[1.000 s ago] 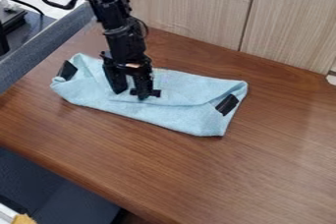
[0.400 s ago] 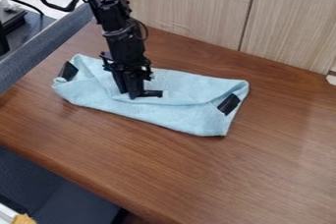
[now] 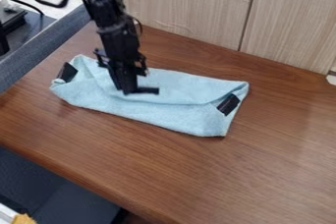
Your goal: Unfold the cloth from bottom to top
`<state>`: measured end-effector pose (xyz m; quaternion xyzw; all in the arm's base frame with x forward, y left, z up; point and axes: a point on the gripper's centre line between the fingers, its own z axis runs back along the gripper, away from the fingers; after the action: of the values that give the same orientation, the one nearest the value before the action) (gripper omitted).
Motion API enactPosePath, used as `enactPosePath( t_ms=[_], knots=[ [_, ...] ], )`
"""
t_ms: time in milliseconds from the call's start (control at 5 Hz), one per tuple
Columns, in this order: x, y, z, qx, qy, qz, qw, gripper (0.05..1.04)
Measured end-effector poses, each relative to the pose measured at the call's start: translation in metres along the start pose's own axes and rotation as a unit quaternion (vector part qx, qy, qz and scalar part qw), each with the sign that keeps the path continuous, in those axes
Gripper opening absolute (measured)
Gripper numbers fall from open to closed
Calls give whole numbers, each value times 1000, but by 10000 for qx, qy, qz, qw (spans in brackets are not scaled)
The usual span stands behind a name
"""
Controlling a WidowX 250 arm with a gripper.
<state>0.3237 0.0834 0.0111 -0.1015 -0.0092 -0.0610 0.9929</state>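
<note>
The light blue cloth [image 3: 177,115] lies folded into a long strip on the brown table, slanting from upper left to lower right. Black patches mark its left end [image 3: 67,72] and its right end [image 3: 228,104]. Over the left-middle part of the cloth is my gripper [image 3: 128,91], pointing down with its fingers drawn together on a small black tab [image 3: 148,90] at the edge of the upper layer. The tab sticks out to the right of the fingertips. Part of the cloth behind the fingers is hidden.
A wooden panel [image 3: 197,7] stands along the table's back edge. The grey padded edge [image 3: 46,41] runs down the left side. Bare wood [image 3: 263,169] of the table extends in front and to the right.
My gripper has shut on the middle tab and then moved slightly up and left in the view, the tab shifting with it. The cloth's outline is nearly the same.
</note>
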Motion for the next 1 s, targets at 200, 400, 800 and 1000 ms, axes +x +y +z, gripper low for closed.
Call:
enactPosePath(
  t_ms=[200, 400, 800, 1000],
  knots=[
    [7, 1, 17, 49, -156, 19, 9999, 54],
    [34, 2, 41, -26, -519, 42, 9986, 54],
    [103, 19, 34, -520, -772, 278, 9953, 54],
    [112, 25, 21, -564, -702, 439, 9950, 54]
  ],
)
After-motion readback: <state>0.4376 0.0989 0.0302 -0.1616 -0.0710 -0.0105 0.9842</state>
